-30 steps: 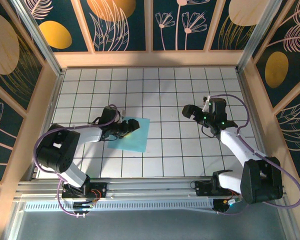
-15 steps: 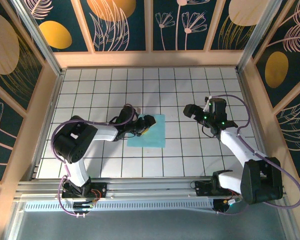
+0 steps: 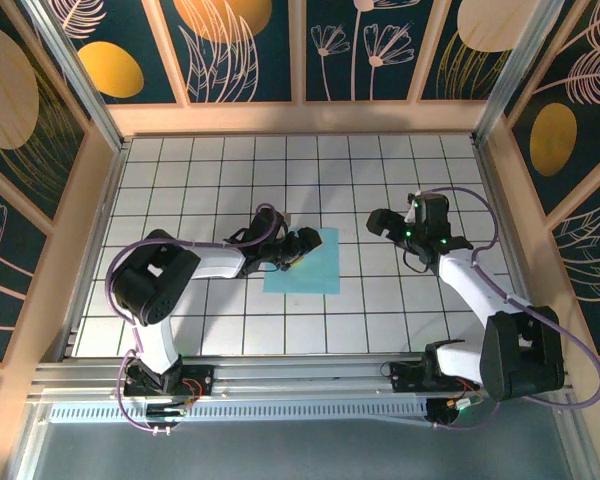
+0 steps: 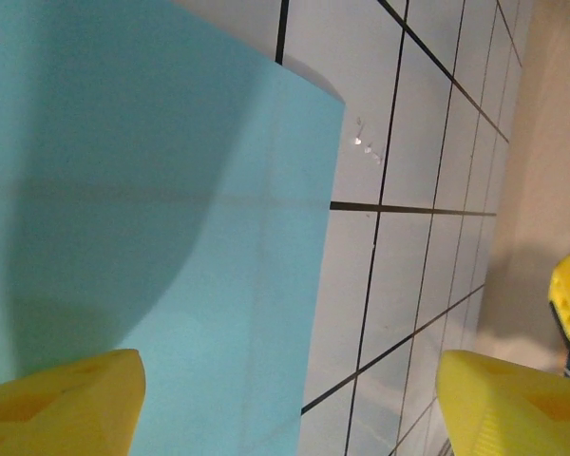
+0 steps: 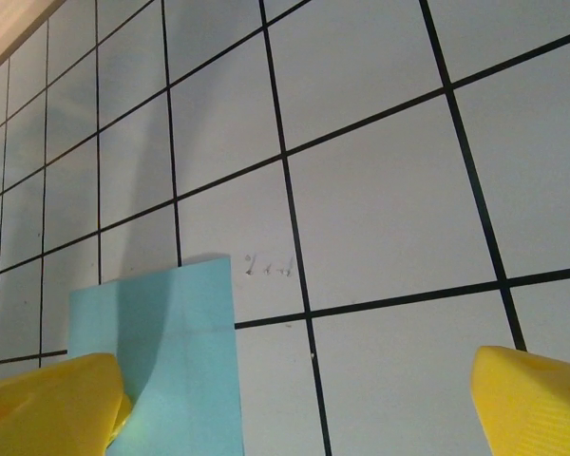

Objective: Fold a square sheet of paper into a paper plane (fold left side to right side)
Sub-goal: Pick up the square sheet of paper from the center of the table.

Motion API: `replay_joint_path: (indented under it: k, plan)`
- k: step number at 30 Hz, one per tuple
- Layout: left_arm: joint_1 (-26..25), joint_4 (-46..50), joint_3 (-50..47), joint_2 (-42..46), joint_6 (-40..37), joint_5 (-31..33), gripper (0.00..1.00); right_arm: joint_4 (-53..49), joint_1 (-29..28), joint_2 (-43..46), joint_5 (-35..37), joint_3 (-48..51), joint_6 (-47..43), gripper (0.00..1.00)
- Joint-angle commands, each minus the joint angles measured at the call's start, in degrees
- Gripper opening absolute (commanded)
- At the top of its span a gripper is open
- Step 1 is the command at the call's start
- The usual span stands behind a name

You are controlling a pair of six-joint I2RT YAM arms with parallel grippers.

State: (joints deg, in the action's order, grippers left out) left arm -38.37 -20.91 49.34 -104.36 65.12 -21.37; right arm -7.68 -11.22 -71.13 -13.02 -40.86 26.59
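Observation:
The square sheet of paper (image 3: 310,265) is light cyan and lies flat on the tiled table, just left of centre. It is a plain square, and the paper plane is out of view. My left gripper (image 3: 292,254) is low over the sheet's upper left part, jaws open. In the left wrist view one yellow fingertip (image 4: 57,404) is over the paper (image 4: 152,218) and the other (image 4: 513,404) over bare tiles. My right gripper (image 3: 380,222) hovers open about a tile to the right of the sheet. In the right wrist view the paper's corner (image 5: 166,361) lies beside its left fingertip (image 5: 47,404).
The white table with black grid lines (image 3: 220,170) is boxed in by wooden rails (image 3: 300,118) and patterned walls. Small scratch marks (image 5: 269,267) sit on a tile beside the sheet's corner. The arm bases stand on the aluminium rail (image 3: 300,375) at the near edge.
The left gripper has swept to the right, and the sheet has slid about a tile and a half to the right with it. The right arm has hardly moved.

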Motion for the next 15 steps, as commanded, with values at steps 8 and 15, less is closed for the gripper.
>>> replay_joint_path:
  k: [8, 15]
  plan:
    - [-0.4, 14.8, -4.1, 13.4, -6.6, 9.8, 0.81, -9.6, -10.0, -12.1, 9.8, -14.2, -6.8, 0.91]
    - [-0.4, 14.0, -10.6, 14.9, -6.0, 8.1, 0.72, -14.1, -18.5, -25.8, 15.1, -24.5, -8.7, 0.99]
